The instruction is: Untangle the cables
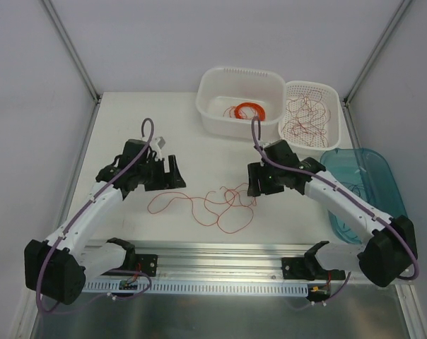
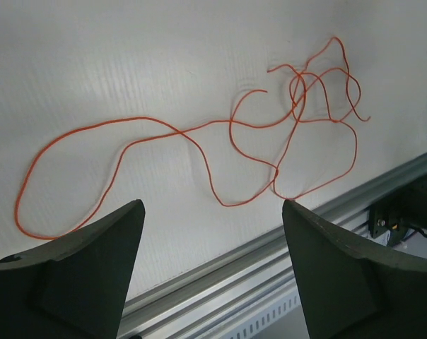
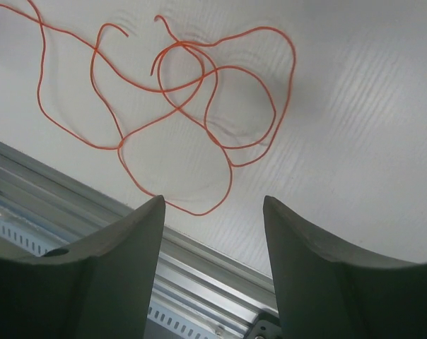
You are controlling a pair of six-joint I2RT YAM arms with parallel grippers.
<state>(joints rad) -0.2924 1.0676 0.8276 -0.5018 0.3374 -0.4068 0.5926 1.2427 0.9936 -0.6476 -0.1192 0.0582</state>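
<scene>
A loose tangle of thin orange-red cable (image 1: 217, 203) lies on the white table between my two grippers. One long strand trails off to the left and several loops overlap on the right. My left gripper (image 1: 167, 175) is open and empty, hovering just behind the strand's left part. In the left wrist view the cable (image 2: 199, 131) lies beyond the gripper (image 2: 213, 215). My right gripper (image 1: 259, 183) is open and empty just right of the loops. In the right wrist view the loops (image 3: 199, 92) lie just past the gripper (image 3: 213, 205).
A white tub (image 1: 212, 106) at the back holds a neat orange ring coil (image 1: 247, 111). Beside it a white mesh basket (image 1: 334, 95) holds loose red wires (image 1: 307, 119). A blue transparent tray (image 1: 365, 176) lies at the right. An aluminium rail (image 1: 220, 253) runs along the near edge.
</scene>
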